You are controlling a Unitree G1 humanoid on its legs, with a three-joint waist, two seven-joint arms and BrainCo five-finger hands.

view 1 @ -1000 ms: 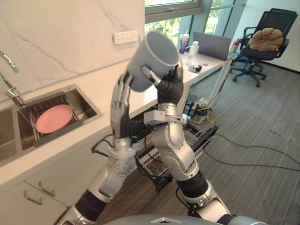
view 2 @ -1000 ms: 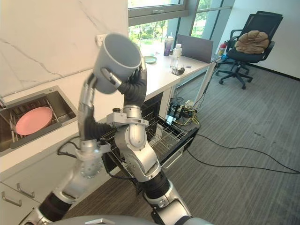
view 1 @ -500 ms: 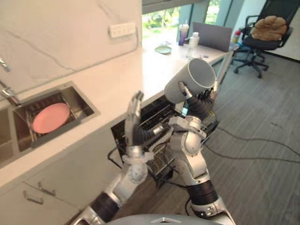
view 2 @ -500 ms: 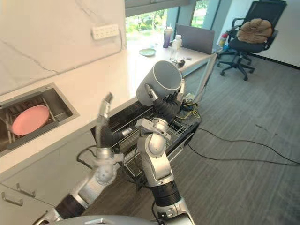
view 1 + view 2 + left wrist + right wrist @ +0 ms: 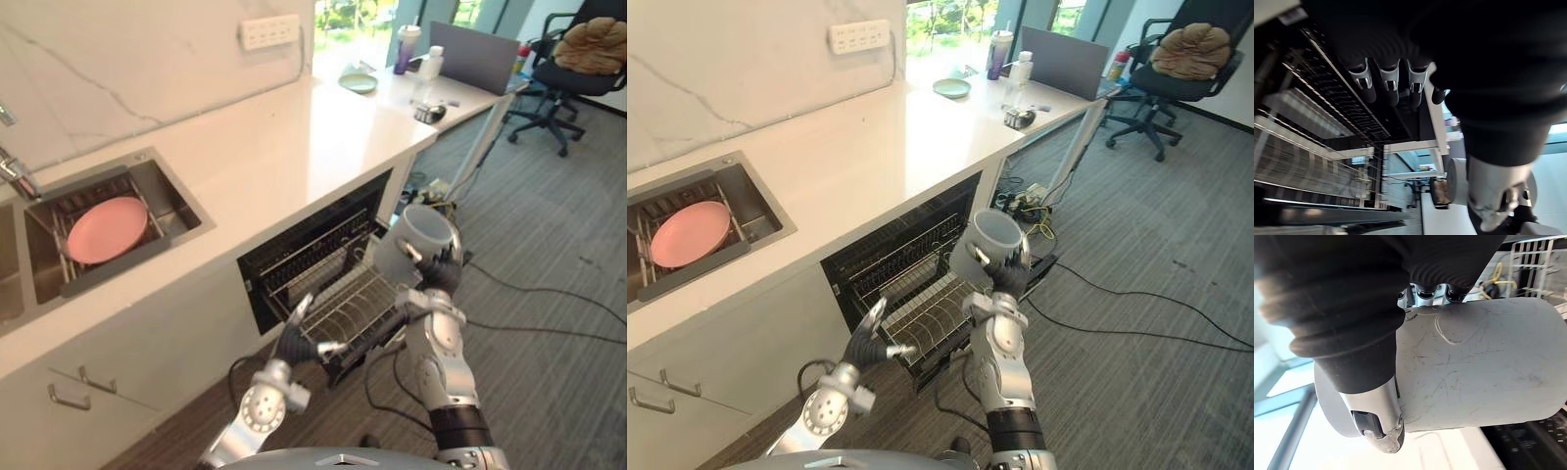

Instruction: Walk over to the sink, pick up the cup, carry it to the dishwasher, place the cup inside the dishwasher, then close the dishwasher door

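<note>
My right hand (image 5: 439, 275) is clutching the grey cup (image 5: 411, 247) — fingers curling round it, partly hidden — its long axis tilting, mouth pointing upward; my left hand (image 5: 294, 343) is hanging, fingers spread.

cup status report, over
Right hand shut on cup, held up by the open dishwasher. Left hand open beside the rack. No obstruction seen.
</note>
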